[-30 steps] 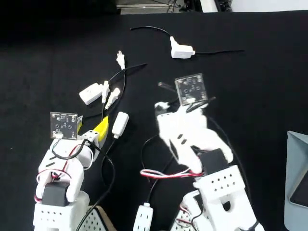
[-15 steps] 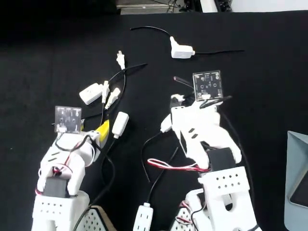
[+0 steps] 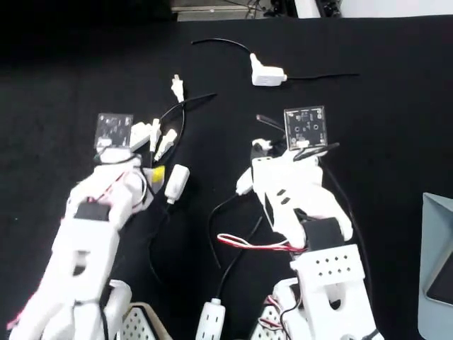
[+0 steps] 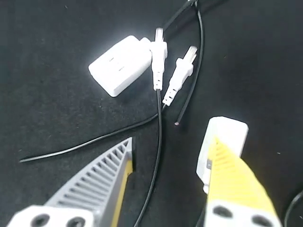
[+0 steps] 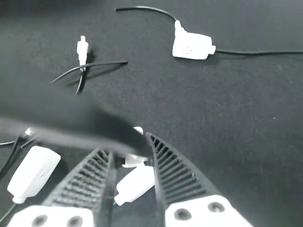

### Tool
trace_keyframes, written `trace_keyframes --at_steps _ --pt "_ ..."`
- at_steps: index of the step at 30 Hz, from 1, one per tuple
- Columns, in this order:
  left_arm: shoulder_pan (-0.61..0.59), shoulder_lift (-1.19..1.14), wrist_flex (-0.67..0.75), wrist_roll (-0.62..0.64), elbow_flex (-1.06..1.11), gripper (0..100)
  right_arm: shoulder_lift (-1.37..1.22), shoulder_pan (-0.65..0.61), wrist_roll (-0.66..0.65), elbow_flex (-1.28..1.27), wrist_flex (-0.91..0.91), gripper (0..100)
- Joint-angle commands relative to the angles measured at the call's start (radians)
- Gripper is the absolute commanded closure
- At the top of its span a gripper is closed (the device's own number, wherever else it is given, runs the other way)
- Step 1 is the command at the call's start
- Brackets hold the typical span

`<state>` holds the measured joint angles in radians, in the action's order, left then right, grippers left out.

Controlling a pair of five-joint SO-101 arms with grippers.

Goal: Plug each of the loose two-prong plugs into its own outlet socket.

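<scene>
**Left hand hanging open over the paired plugs, right hand gripping one**

The left hand (image 4: pixel 173 141) is hanging released, its two sides spread wide over the black table (image 4: pixel 57 113). Just past its tips two loose plugs are lying side by side. The inner plug (image 4: pixel 158 47) is touching the edge of a white socket block (image 4: pixel 120 64), and the outer plug (image 4: pixel 182 73) is lying just beside it. Both are pointing their prongs away from the hand. A second socket block (image 4: pixel 227 135) is sitting right under the yellow finger (image 4: pixel 234 184). The right hand (image 5: pixel 130 144) is looking clenched on a white plug (image 5: pixel 135 182), though a blurred black cable (image 5: pixel 71 123) is crossing in front and hiding part of the grip.

By my reading, the left hand is lining up to pick one plug from the pair. To do that well, it should be closing across the moulded body of a single plug. It should not be closing on the thin cable (image 4: pixel 158 123) that is running through its open gap, and the prongs should be standing clear of the grip. The inner plug is lying against the block, so a grasp there may be nudging the block aside; the outer plug is offering more room. Cables crossing nearby could be dragging the neighbouring plug along, so a slow lift is looking wise. The right hand should be keeping its grip firm meanwhile.
</scene>
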<state>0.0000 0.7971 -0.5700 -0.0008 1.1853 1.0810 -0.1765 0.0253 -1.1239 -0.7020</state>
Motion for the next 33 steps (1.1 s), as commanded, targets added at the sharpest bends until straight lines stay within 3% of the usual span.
trace_keyframes --at_steps 1,8,19,33 --pt "0.002 -0.258 0.055 -0.008 -0.189 75 0.010 0.012 -0.009 0.001 0.040 98.7" --pt "0.111 -0.509 0.049 -0.008 -0.338 75 0.010 0.012 -0.009 0.001 0.040 98.7" --pt "0.294 -0.457 -0.040 -0.008 -0.326 75 0.010 0.014 -0.009 0.001 0.038 98.7" --pt "0.275 -0.465 -0.068 -0.094 -0.340 74 0.010 0.011 -0.009 0.001 0.034 98.6"
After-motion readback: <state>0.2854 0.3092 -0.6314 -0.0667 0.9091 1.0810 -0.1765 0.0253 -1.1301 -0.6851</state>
